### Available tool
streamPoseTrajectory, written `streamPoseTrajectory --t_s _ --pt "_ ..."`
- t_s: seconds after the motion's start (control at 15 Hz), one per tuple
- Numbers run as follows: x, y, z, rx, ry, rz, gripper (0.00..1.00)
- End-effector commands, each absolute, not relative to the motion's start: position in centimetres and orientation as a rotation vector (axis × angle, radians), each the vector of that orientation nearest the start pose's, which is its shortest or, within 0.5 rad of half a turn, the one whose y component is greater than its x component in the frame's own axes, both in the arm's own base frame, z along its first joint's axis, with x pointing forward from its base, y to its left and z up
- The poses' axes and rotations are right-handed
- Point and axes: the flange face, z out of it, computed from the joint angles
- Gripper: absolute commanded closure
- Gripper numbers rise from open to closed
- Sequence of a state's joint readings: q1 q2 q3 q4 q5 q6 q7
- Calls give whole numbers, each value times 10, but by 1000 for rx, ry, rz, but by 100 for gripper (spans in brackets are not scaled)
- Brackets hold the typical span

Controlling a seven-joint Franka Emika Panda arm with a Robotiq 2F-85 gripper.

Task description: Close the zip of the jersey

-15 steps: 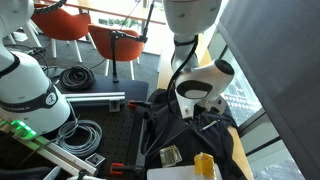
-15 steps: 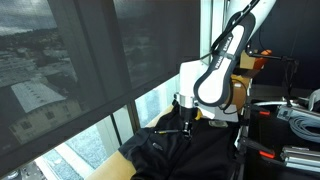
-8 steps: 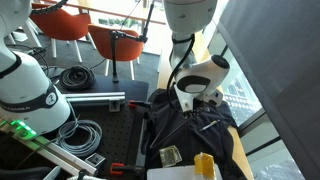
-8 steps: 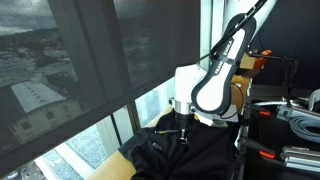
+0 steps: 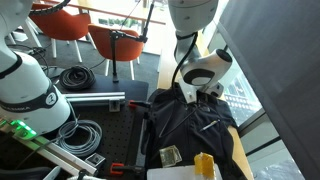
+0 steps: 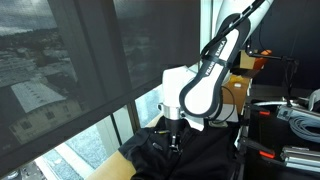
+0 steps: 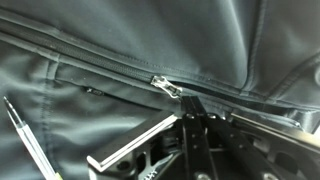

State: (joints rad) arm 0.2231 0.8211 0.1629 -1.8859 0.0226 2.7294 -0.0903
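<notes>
The black jersey (image 5: pixel 190 130) lies spread on the table and shows in both exterior views (image 6: pixel 195 155). In the wrist view the zip (image 7: pixel 90 62) runs slanting across the black fabric (image 7: pixel 110 30), with a silver pull tab (image 7: pixel 165 87) on it. My gripper (image 7: pixel 192 103) points down onto the jersey's front (image 5: pixel 190 97) (image 6: pixel 172 143). Its fingers are pressed together, and the near end of the pull tab runs in between their tips.
A thin silver rod (image 7: pixel 25 130) lies on the fabric. A yellow object (image 5: pixel 205 165) and a small box (image 5: pixel 170 155) sit at the jersey's near edge. Coiled black cables (image 5: pixel 75 75) and another white robot base (image 5: pixel 30 90) stand beside it. A window blind (image 6: pixel 90 70) hangs close by.
My gripper has slid over the jersey, towards the window in one exterior view, staying low on the fabric. The arm's wrist has swung with it.
</notes>
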Motion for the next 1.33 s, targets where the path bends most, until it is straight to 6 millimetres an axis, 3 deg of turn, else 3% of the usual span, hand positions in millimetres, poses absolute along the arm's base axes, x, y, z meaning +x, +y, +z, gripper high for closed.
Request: streamPoseTrajectory --t_s 0.0,0.73,1.27 --pt "586 265 77 -2921 -623 -21 100" --pt "601 326 88 -2934 -624 56 100" --pt "597 362 92 -2912 -663 84 100"
